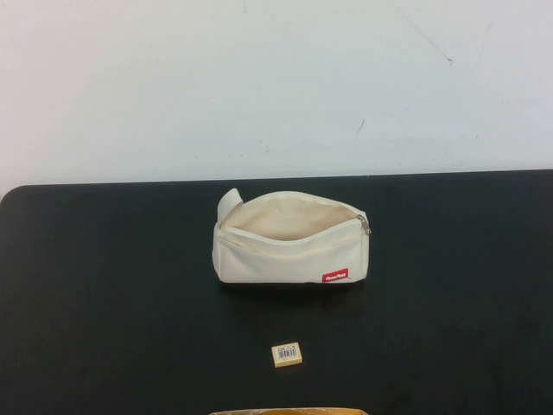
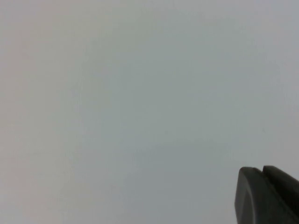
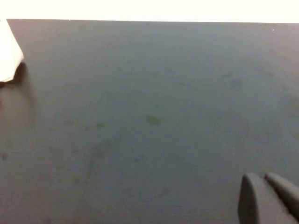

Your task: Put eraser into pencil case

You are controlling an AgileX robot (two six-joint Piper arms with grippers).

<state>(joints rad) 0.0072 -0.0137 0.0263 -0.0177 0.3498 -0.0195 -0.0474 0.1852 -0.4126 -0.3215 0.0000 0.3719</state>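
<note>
Pale wall [image 1: 276, 78] behind, marked by a few faint scratches; black desk [image 1: 104, 311] in front, spanning the high view.

Near the middle of the desk, slightly toward the far edge: cream-white pencil case [image 1: 291, 239], lying on its long side, zip undone and mouth gaping upward, showing a pale lining. Side tab [image 1: 228, 201] sticking up at the left end. Small red logo tag [image 1: 335, 276] low on the front face toward the right. Metal zipper pull [image 1: 367, 227] hanging at the right end.

Closer to the robot, apart from the pencil case and roughly below its middle: eraser [image 1: 287, 354], a tiny pale tan block lying flat on the desk, white barcode label facing up, touching nothing else.

At the near edge of the high view, a sliver of tan rim [image 1: 289, 411], cut off and unidentifiable.

Left gripper [image 2: 268, 196]: only a dark finger tip in a corner of the left wrist view, against a blank pale surface; cannot tell whether spread or pressed together.

Right gripper [image 3: 268, 198]: finger tips over bare black desk, well to the side of the pencil case; state likewise impossible to tell.
</note>
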